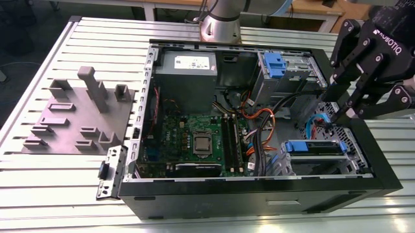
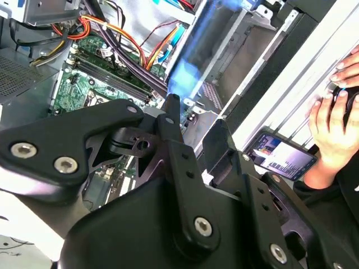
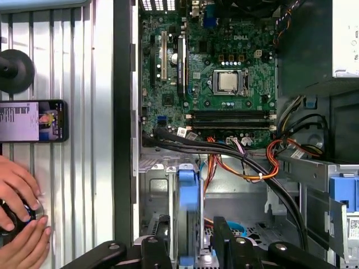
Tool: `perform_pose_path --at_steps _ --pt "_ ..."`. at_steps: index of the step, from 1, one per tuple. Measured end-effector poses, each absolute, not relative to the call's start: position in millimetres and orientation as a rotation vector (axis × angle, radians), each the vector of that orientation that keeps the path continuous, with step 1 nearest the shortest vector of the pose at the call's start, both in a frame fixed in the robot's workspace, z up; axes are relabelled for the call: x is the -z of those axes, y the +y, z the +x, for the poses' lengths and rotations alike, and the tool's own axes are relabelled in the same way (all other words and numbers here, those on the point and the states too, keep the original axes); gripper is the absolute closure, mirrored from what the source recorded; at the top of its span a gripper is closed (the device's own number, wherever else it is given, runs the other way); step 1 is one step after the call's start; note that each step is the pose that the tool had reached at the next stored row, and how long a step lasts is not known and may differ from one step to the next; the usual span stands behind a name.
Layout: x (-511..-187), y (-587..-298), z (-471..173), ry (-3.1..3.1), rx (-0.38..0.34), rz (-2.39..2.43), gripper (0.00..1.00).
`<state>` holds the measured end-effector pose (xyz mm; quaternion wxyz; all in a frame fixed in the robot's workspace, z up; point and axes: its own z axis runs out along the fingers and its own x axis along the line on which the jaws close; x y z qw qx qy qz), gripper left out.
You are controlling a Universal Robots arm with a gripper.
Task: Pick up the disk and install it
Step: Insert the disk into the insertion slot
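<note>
The tool [image 1: 337,114] hangs above the open computer case [image 1: 259,194], near the case's edge at the exterior view's right. Its fingers are apart, with nothing between them. The disk [image 1: 316,147] in its blue bracket already sits in the bay at the near corner of the case. A person's hands [image 3: 19,224] rest on the surface [image 3: 78,84] beside a phone [image 3: 33,121].

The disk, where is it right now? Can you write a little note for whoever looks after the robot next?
Pincer: over the open computer case, just above the drive bay at the exterior view's right. Open or shut: cannot tell.
Disk: lies flat in that bay, in its blue bracket, below the pincer.
Done: the disk is in the bay.
Left: cannot tell whether it is fully seated.
A person's hands rest on the table beside the case.
</note>
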<state>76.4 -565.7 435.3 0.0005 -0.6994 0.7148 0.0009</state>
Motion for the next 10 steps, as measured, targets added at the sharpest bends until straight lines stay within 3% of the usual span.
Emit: perform_pose_path --at_steps 8,10 --pt "-423 -566 76 2.245 -0.002 -2.196 0.56" --pt "-419 -566 76 2.245 -0.002 -2.196 0.64"
